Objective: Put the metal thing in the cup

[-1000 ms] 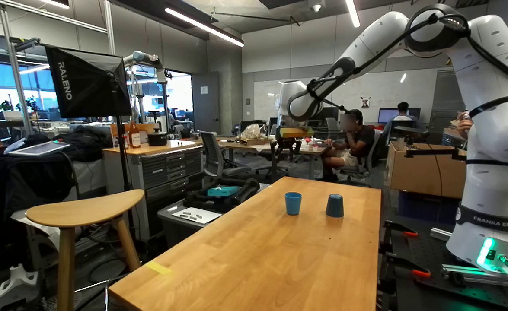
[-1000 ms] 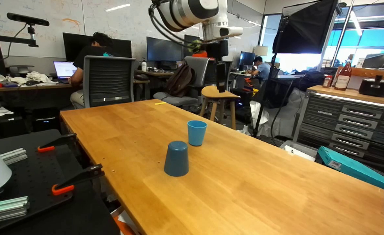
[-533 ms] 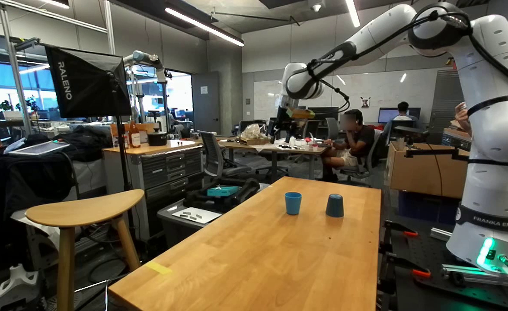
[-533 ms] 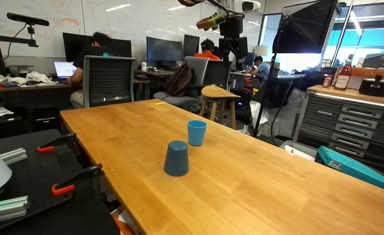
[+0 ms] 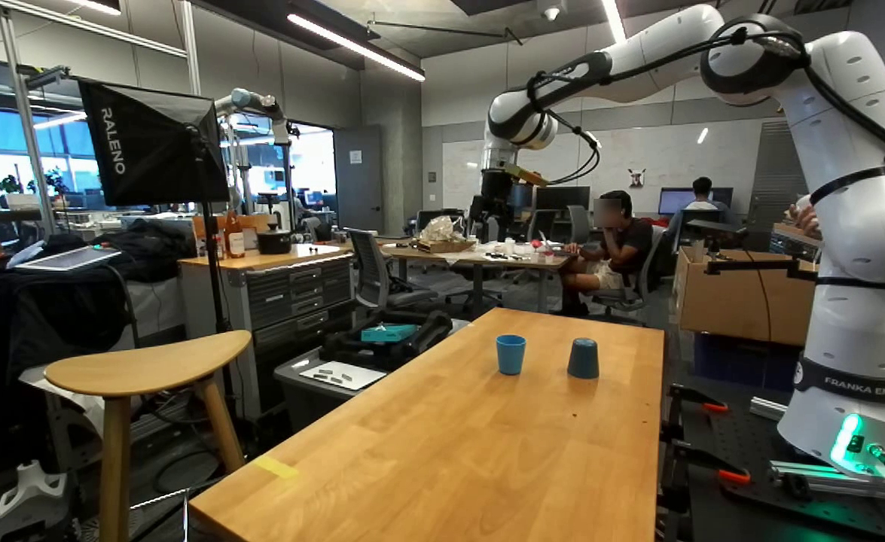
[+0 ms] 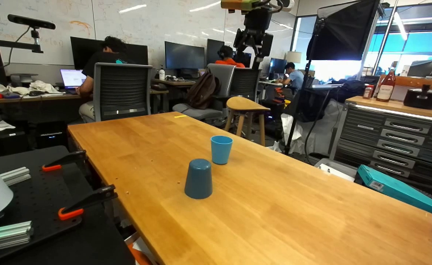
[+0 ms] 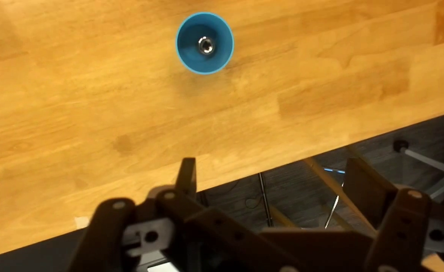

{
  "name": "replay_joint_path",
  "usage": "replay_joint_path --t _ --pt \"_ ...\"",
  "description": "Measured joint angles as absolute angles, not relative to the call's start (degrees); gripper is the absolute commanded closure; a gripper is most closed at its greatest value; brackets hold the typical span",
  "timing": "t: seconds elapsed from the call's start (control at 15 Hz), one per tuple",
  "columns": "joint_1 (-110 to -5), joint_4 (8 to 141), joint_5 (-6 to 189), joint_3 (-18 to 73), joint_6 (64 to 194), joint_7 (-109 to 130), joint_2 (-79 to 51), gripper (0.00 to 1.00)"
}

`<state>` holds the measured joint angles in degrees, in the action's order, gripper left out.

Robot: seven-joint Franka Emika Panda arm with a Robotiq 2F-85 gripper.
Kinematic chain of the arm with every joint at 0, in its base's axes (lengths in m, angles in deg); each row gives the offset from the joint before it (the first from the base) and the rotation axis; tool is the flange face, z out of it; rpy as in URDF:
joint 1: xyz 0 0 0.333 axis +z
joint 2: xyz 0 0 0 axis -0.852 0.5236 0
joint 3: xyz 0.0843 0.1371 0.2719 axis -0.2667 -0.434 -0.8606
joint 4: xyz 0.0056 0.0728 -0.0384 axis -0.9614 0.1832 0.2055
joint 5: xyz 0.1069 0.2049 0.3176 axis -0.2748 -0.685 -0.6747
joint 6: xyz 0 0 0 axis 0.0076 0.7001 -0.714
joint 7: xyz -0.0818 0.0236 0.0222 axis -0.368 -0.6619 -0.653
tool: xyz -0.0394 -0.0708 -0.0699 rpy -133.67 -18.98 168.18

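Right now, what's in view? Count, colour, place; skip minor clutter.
metal piece: 1, silver, in the blue cup
blue cup: 1, bright blue, upright on table
darker cup: 1, slate, upside down on table
table: 1, brown, centre
tape: at least 1, yellow, on table
clamps: 2, black and orange, table edge
stool: 1, light wood, beside table
teal box: 1, teal, beside table
softbox: 1, black, near cabinet
cabinet: 1, dark grey, away from table
people: several, varied clothing, background
chairs: several, mostly grey, background
background arm: 1, white, near softbox
own arm: 1, white, base beside table
end effector: 1, black, open, raised
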<state>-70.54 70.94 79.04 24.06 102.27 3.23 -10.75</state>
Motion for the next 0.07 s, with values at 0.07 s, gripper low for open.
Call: replay_joint_path --t 0.07 --pt "-70.5 70.5 79.0 24.1 101.9 3.2 -10.3 0.0"
